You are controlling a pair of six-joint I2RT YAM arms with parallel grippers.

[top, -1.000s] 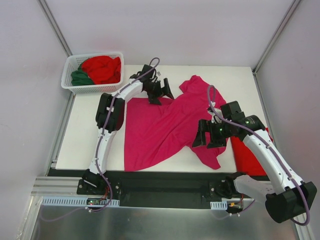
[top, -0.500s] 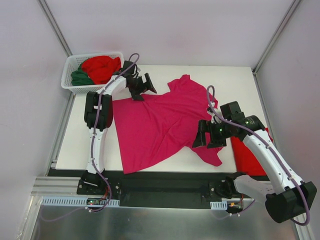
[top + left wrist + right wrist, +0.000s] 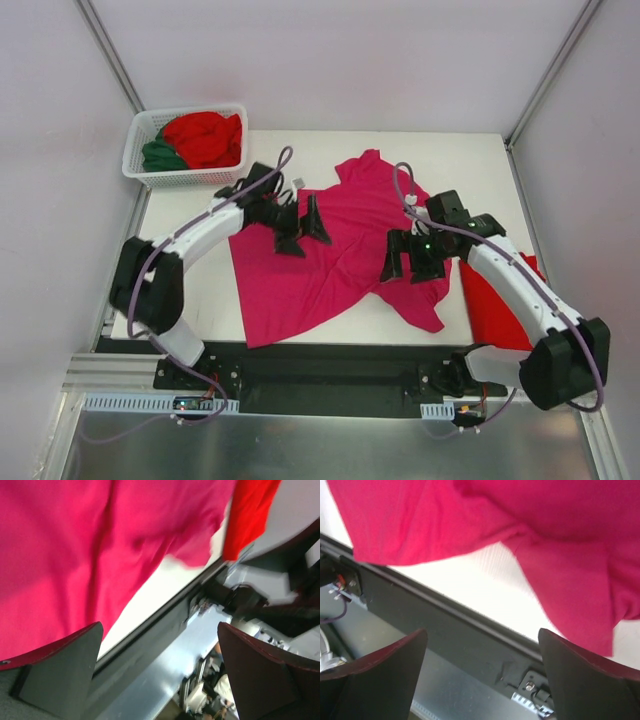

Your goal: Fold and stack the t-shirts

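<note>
Our right gripper and left gripper hover with jaws spread wide, holding nothing, over the rumpled magenta t-shirt at frame centre. We see a smooth red t-shirt lower right. The white lattice basket upper left holds a bunched red shirt and green shirt.

- We see a robotics lab test cell: plain white panel walls box in the table on three sides.
- Aluminium frame posts stand at the table's far corners.
- A left arm and a right arm are bolted to a black rail along the table's near edge.
- Slotted cable ducts run there beside bare sheet metal.
</note>
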